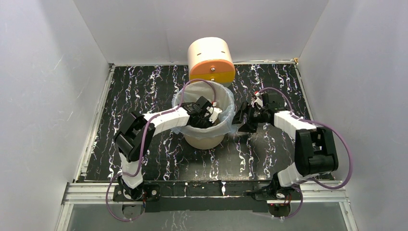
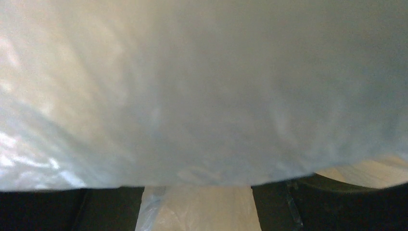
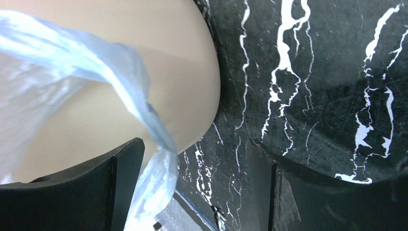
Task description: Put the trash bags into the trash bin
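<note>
Trash bag (image 2: 202,96) film fills the left wrist view; the bag lines the trash bin (image 1: 204,141) at mid-table.
Left gripper (image 1: 207,114) reaches down into the bin's mouth, its fingers standing apart with film showing in the gap. The bag's edge spreads out over the rim. Behind the bin stands a cream cylinder (image 1: 210,60) with an orange front. Right gripper (image 1: 243,120) hangs just beside the bin's right wall, fingers wide, a loose fold of bag drooping between them, ungripped, above the black marbled table (image 1: 269,159).
</note>
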Controlling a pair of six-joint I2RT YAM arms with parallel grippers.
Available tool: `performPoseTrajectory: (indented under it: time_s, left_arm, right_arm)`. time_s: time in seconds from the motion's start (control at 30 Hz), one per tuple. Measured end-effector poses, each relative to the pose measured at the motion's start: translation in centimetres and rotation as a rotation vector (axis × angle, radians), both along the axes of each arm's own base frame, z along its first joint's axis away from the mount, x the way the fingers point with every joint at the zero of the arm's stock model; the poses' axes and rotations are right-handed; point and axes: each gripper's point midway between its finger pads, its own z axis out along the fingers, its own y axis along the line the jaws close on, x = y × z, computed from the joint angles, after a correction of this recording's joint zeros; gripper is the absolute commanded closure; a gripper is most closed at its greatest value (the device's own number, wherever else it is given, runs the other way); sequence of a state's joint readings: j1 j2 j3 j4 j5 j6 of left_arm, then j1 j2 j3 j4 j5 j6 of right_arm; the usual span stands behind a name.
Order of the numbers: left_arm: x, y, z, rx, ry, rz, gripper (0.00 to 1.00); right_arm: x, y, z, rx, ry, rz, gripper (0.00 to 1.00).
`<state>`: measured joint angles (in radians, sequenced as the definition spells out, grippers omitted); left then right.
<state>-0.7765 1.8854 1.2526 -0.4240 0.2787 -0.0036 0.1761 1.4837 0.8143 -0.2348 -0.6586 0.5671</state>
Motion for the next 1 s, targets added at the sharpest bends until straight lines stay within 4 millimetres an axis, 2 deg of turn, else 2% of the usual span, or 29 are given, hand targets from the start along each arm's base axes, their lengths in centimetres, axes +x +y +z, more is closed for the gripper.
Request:
performPoseTrajectory:
  time_s: [0.2,0.43,0.73,0.9,1.0]
  left_arm:
    - [0.0,0.2,-0.1,0.023,0.001,-0.031,0.27]
    - [-0.5,0.7,0.6,0.038,0.017,-0.036,0.23]
    - [-0.2,0.3,4.4,-0.006,-0.028,-0.035,0.21]
    - [0.0,0.1,5.7,-0.028,-0.048,-0.032,0.15]
    - [0.7,-0.6,7.4,-0.064,-0.082,-0.024,0.12]
  right_arm:
    - [-0.9,0.0,-2.8,-0.009,0.104,0.004,0.17]
    - [-1.0,0.0,-3.0,-0.008,0.11,0.002,0.22]
    - [-1.4,0.0,-3.7,-0.004,0.126,0.006,0.21]
    - [-1.4,0.0,-3.7,-0.004,0.125,0.006,0.19]
    - [-1.4,0.0,-3.7,-0.004,0.124,0.006,0.17]
